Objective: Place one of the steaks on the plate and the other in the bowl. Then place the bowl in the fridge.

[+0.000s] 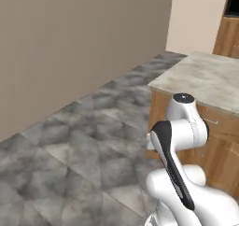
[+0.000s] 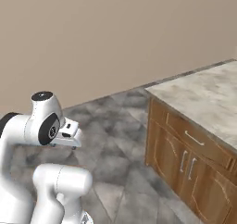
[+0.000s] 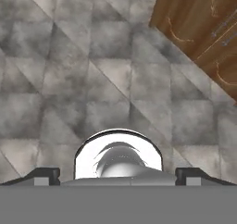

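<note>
The steaks, the plate, the bowl and the fridge are out of view. In the hand view my gripper points down at the grey stone floor, and its two dark fingertips stand wide apart at the bottom corners. It is open and holds nothing. My white arm is folded close over its base, just off the corner of a wooden island.
A wooden kitchen island with a pale marble top stands right of the arm, its drawers and cabinet doors facing the floor. A beige wall runs along the far side. Open tiled floor lies to the left.
</note>
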